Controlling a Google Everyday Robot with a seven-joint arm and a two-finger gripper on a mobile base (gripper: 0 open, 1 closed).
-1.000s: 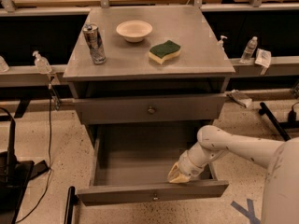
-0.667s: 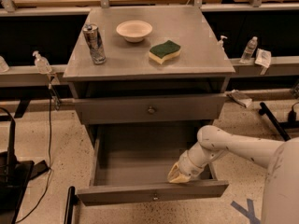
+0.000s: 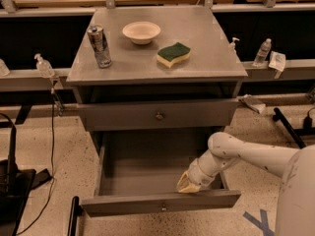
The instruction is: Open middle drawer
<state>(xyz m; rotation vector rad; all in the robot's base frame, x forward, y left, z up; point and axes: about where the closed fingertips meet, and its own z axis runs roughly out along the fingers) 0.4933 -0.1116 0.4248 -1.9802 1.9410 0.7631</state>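
Note:
The middle drawer (image 3: 160, 202) is pulled far out of the grey cabinet. Its slim front has a small round knob (image 3: 163, 208), and its shallow grey tray (image 3: 142, 171) lies open with nothing in it. Above it the taller top drawer front (image 3: 157, 115) is closed. No bottom drawer shows. My gripper (image 3: 188, 183) reaches down from the right into the tray's front right corner, just behind the drawer front. My white arm (image 3: 246, 156) crosses over the drawer's right side.
On the cabinet top (image 3: 206, 43) stand a metal can (image 3: 99, 45), a white bowl (image 3: 141, 32) and a green and yellow sponge (image 3: 173, 54). Small bottles (image 3: 43, 65) (image 3: 264, 51) stand on side ledges. Cables and a black stand (image 3: 12, 176) are at the left on the floor.

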